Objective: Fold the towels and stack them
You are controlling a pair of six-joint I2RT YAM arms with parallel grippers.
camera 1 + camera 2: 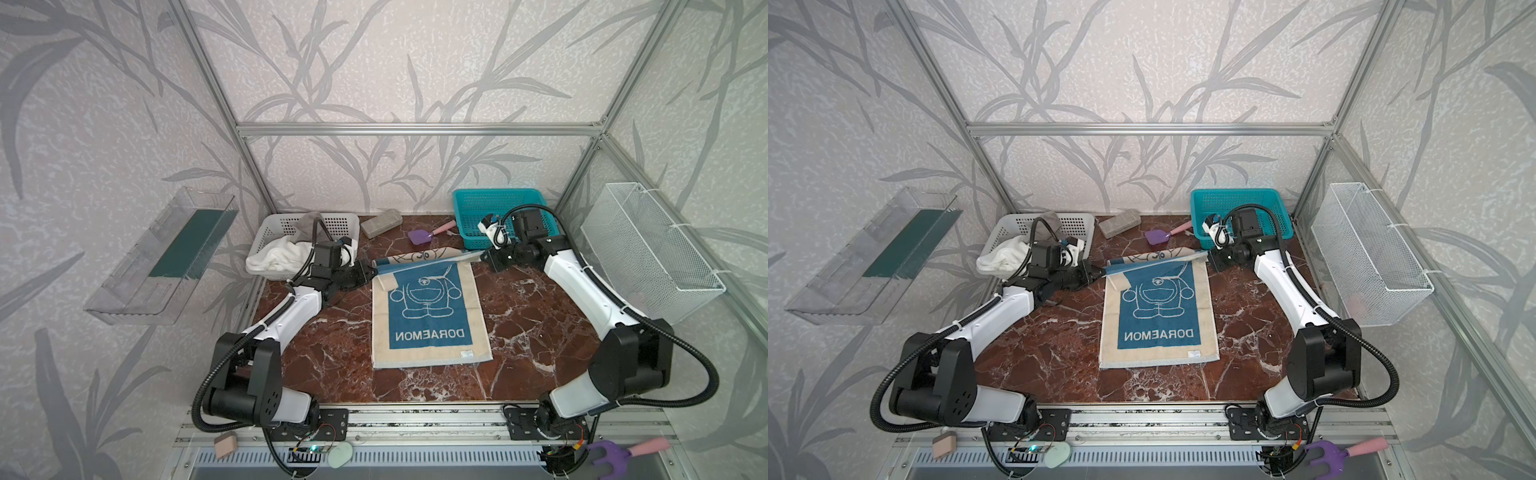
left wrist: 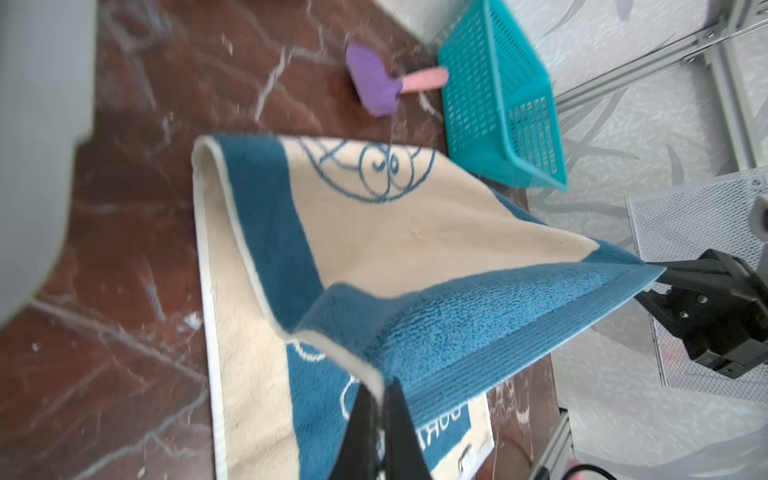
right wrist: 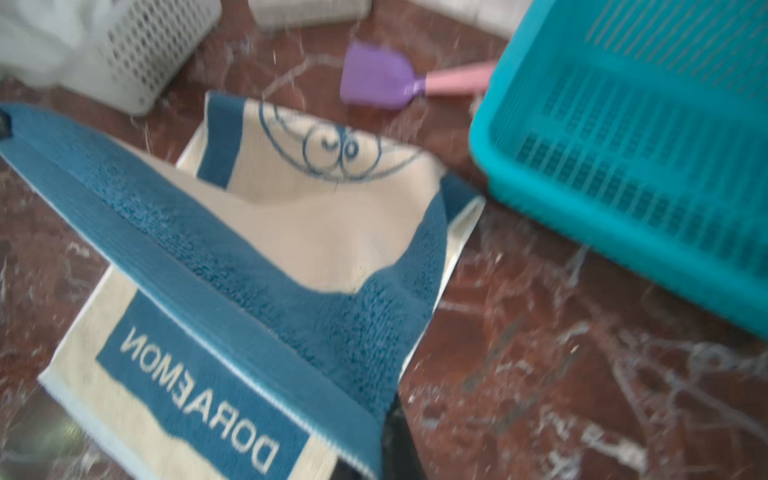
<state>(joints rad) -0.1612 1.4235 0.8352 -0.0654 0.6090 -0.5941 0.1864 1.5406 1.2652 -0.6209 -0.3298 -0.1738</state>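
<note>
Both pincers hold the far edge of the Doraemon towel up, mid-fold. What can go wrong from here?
1. The left pincer grips only the very corner of the blue-and-beige cartoon terry towel; it may slip out mid-fold.
2. The raised edge looks slanted between it and the right pincer, so the fold may land crooked.
3. Nothing pins the flat half on the brown marble tabletop; it may drag along.

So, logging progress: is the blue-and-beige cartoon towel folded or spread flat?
Mid-fold. The blue-and-beige cartoon terry towel lies flat nearside; its far edge is raised, pinched by the left claw and right claw.
</note>
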